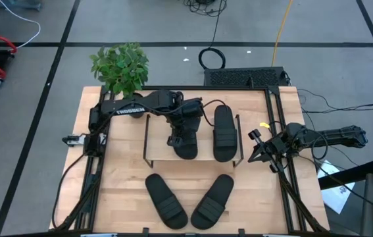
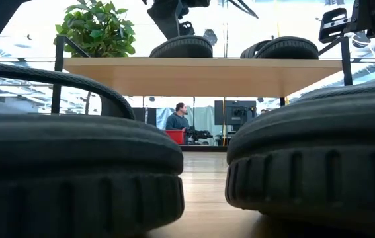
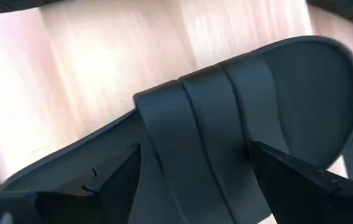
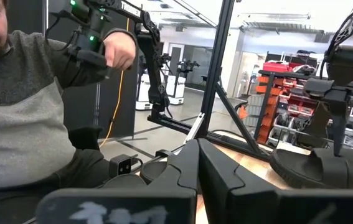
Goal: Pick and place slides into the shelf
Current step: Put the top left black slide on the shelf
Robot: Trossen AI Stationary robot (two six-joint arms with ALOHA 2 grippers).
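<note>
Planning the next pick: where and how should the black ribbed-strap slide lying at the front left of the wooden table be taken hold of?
Grip the front-left black slide across its wide ribbed strap, coming straight down from above. It lies flat, sole down and angled, apart from its neighbour, so turn the fingers to straddle the strap. The left hand, now straddling a slide's strap on the light wooden shelf, is nearer.

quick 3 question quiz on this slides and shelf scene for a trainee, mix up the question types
1. True or false: all four slides are already on the shelf.
2. Multiple choice: the left gripper is a) over the plant, b) at a slide on the shelf's top board, c) down on the table by the front pair.
3. Fill in: the right gripper waits off the shelf's ____ side, fingers together.

Key
1. False: two sit on the top board, this one and its neighbour; two more lie on the table in front.
2. b; its fingers straddle the ribbed strap.
3. right
</note>
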